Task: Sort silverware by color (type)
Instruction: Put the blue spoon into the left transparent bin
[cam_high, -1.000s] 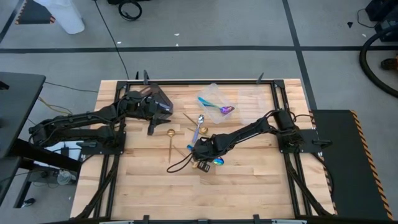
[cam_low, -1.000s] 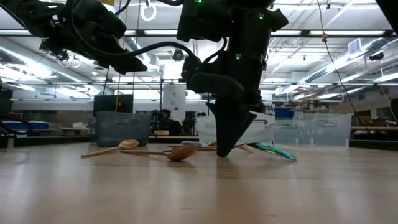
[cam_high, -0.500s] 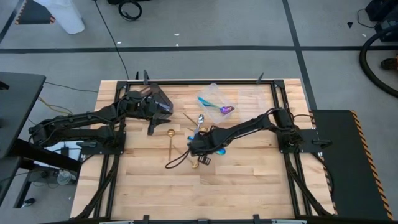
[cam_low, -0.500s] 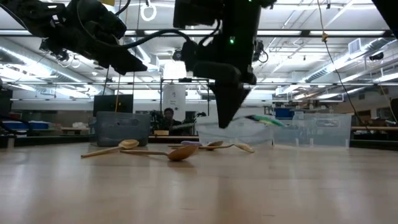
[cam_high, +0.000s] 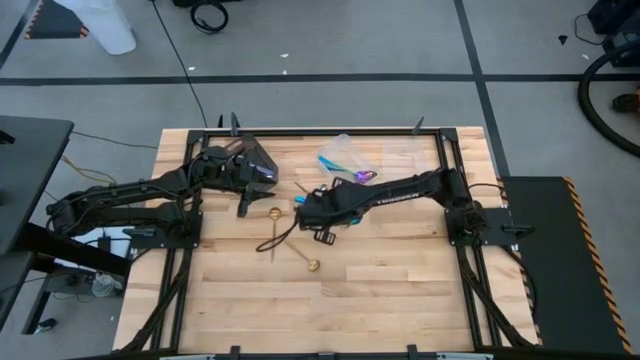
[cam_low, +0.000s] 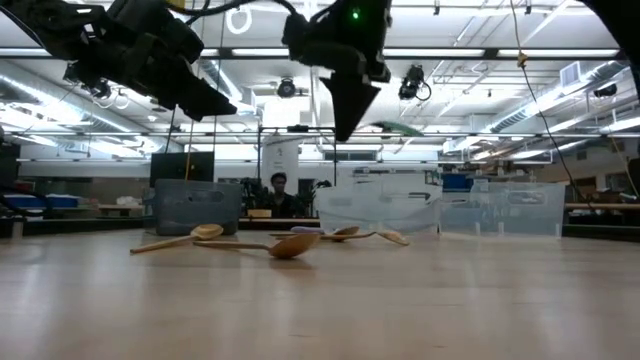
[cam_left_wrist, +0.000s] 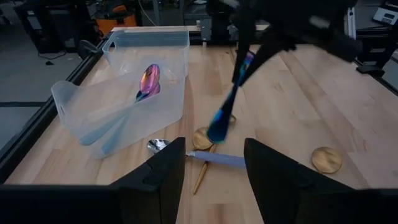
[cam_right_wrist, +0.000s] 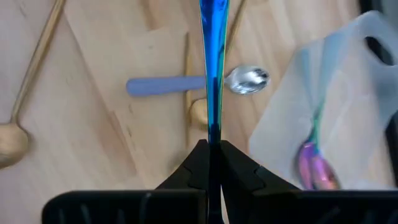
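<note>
My right gripper (cam_high: 312, 207) hangs above the middle of the table, shut on an iridescent blue spoon (cam_right_wrist: 211, 68), above the loose spoons. Below it lie a silver spoon (cam_right_wrist: 247, 79) with a pale blue handle and gold spoons (cam_high: 273, 228) flat on the wood. Another iridescent spoon (cam_left_wrist: 148, 81) lies inside a tilted clear tub (cam_left_wrist: 81, 99) near the far edge. My left gripper (cam_left_wrist: 214, 168) waits open over the table's left part, well above the wood. My right gripper pinches the blue spoon's thin handle (cam_right_wrist: 212, 134) between its two shut fingers, which point down from above. The spoon is lifted clear of the table and sticks out sideways from the fingertips (cam_low: 345, 118), slanting slightly down (cam_low: 397, 128). The fingers have the handle, not the bowl.
A second clear tub (cam_high: 412, 160) stands right of the tilted one by the far edge. A gold spoon bowl (cam_high: 313, 265) lies nearer the table's near side. Black frame rails (cam_high: 180, 280) run along both sides. Bare wood fills the near half.
My right gripper has risen from the table with the blue spoon and moved toward the far edge and a little left. The spoon, which lay on the wood beside the fingers, is now lifted clear, high above the other spoons. The left arm has kept still.
</note>
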